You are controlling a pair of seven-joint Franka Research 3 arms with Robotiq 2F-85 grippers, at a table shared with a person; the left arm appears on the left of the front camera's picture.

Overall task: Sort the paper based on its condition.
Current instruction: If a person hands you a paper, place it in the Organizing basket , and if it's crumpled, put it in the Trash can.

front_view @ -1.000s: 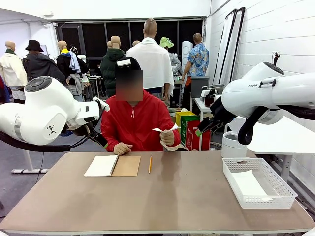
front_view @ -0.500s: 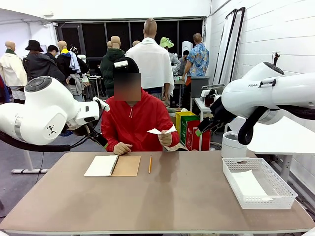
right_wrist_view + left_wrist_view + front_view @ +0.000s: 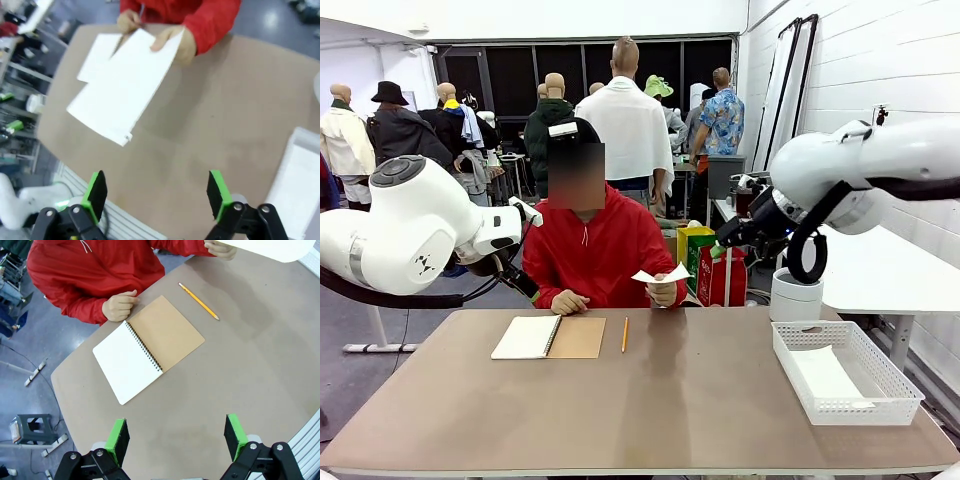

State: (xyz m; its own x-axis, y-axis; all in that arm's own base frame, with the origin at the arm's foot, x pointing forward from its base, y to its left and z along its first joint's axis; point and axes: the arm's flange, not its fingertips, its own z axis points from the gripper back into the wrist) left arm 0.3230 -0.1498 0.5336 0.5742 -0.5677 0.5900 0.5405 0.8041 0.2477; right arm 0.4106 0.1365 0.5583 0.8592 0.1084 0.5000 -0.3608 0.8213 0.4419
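Right end effector (image 3: 155,195), fingers spread apart and empty, is hovering above the desk (image 3: 700,400). Ahead of it, the person's hand (image 3: 182,42) is offering the paper sheet (image 3: 122,92); handover seems pending, so it likely needs to reach forward and pinch the sheet's near edge.

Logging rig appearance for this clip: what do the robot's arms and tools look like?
Both arms are glossy white with rounded joints and black cables; the right arm carries dark lettering. The left tool and right tool each have black bodies and two fingers faced with bright green pads.
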